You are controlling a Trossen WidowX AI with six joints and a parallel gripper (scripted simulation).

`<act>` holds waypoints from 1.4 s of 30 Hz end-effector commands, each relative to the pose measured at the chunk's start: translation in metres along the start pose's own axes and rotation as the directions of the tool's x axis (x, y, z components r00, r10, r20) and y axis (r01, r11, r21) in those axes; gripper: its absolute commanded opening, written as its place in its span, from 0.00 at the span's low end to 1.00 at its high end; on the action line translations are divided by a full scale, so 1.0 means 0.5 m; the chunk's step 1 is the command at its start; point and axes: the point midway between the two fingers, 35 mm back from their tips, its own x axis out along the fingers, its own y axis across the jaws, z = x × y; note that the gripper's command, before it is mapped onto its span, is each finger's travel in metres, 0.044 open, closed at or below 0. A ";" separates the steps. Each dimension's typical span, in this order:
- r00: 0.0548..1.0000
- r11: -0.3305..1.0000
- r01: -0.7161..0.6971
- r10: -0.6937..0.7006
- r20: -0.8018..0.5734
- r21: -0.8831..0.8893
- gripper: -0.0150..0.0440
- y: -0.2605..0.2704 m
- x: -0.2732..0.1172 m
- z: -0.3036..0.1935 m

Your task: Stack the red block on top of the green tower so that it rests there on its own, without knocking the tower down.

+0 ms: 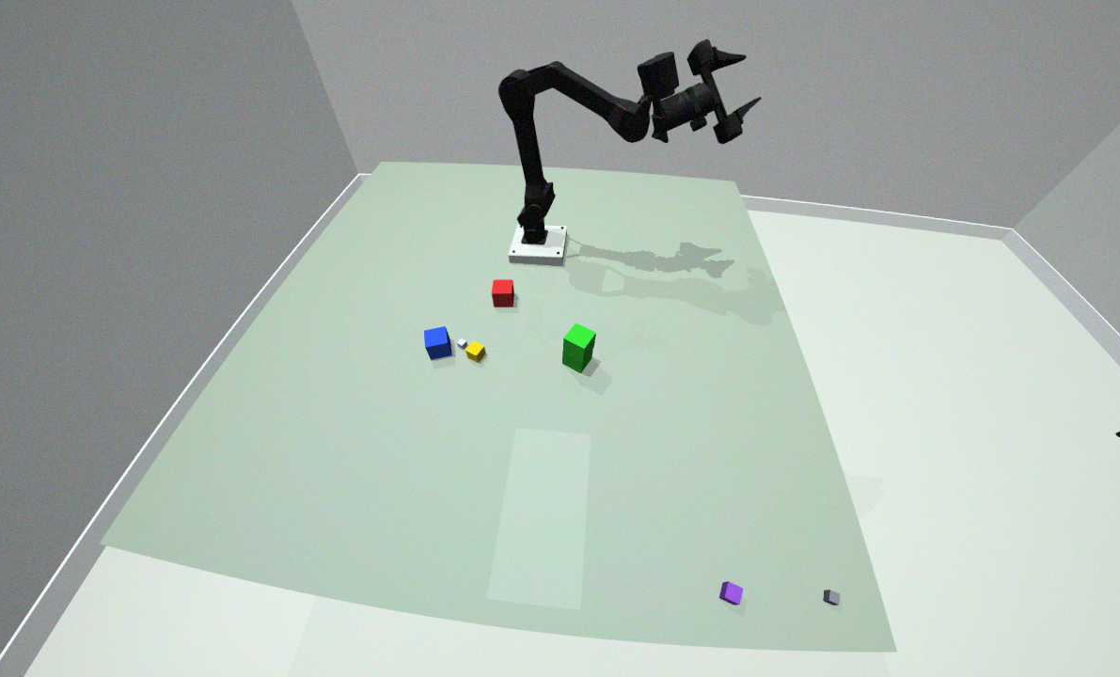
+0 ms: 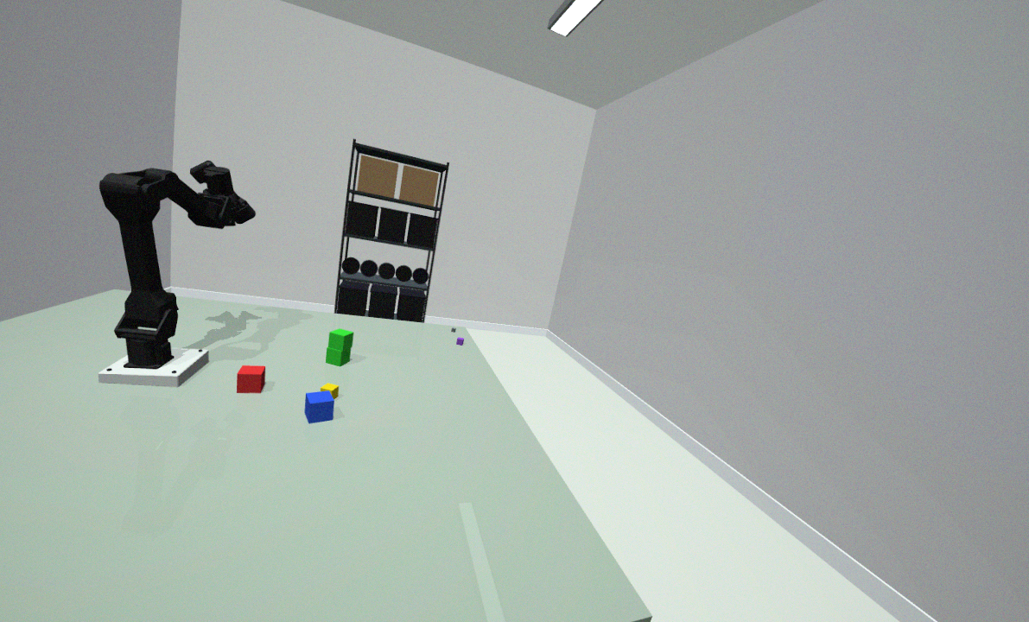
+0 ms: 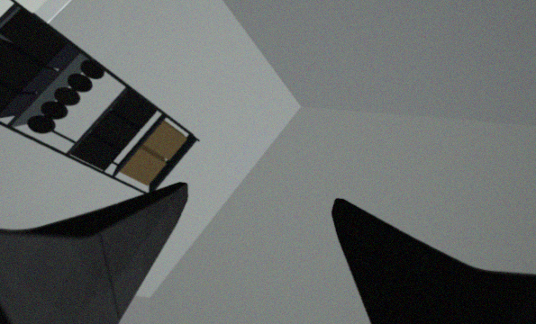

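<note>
The red block (image 1: pixel 502 291) (image 2: pixel 250 378) lies on the green mat (image 1: pixel 361 471) a little in front of the arm's base. The green tower (image 1: pixel 577 346) (image 2: pixel 339 346), two green blocks high, stands upright to the right of it and apart from it. My gripper (image 1: pixel 748 80) (image 2: pixel 248 212) (image 3: pixel 261 198) is open and empty. It is raised high above the mat and points out level toward the walls, far from both blocks. The wrist view shows only the two fingertips, the walls and a shelf; no block is in it.
A blue block (image 1: pixel 437 342) (image 2: pixel 318 406), a small yellow block (image 1: pixel 475 351) (image 2: pixel 330 390) and a tiny white cube (image 1: pixel 462 343) lie left of the tower. A purple block (image 1: pixel 731 592) and a grey one (image 1: pixel 831 596) lie far off. A shelf rack (image 2: pixel 390 231) stands against the wall.
</note>
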 end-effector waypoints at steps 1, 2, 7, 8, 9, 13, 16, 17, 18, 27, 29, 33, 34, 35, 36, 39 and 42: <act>1.000 1.000 -0.007 0.007 -0.002 0.005 0.98 0.004 -0.001 -0.002; 1.000 0.999 -0.027 0.027 -0.008 0.022 1.00 0.014 -0.004 -0.009; 0.972 0.958 -0.210 0.226 -0.066 0.194 1.00 0.114 -0.050 -0.073; 0.961 0.942 -0.242 0.266 -0.077 0.232 1.00 0.134 -0.062 -0.086; 0.948 0.924 -0.272 0.306 -0.089 0.270 1.00 0.153 -0.075 -0.099; 0.878 0.826 -0.369 0.460 -0.131 0.427 1.00 0.227 -0.137 -0.147; 0.809 0.733 -0.408 0.567 -0.157 0.545 1.00 0.278 -0.192 -0.179; 0.782 0.699 -0.415 0.601 -0.164 0.583 1.00 0.293 -0.212 -0.189; 0.755 0.664 -0.417 0.633 -0.170 0.620 1.00 0.308 -0.233 -0.199; 0.467 0.356 -0.296 0.864 -0.191 0.887 1.00 0.404 -0.440 -0.260; 0.396 0.294 -0.237 0.900 -0.184 0.926 1.00 0.417 -0.489 -0.266; 0.274 0.200 -0.083 0.946 -0.171 0.976 1.00 0.428 -0.582 -0.275; 0.253 0.186 -0.052 0.953 -0.168 0.981 1.00 0.428 -0.598 -0.275; 0.233 0.173 -0.025 0.959 -0.163 0.985 1.00 0.429 -0.613 -0.275; 0.207 0.157 0.009 0.966 -0.156 0.988 1.00 0.430 -0.631 -0.275; 0.112 0.107 0.142 0.986 -0.124 0.984 1.00 0.431 -0.700 -0.270; 0.008 0.064 0.295 0.998 -0.070 0.953 1.00 0.428 -0.772 -0.255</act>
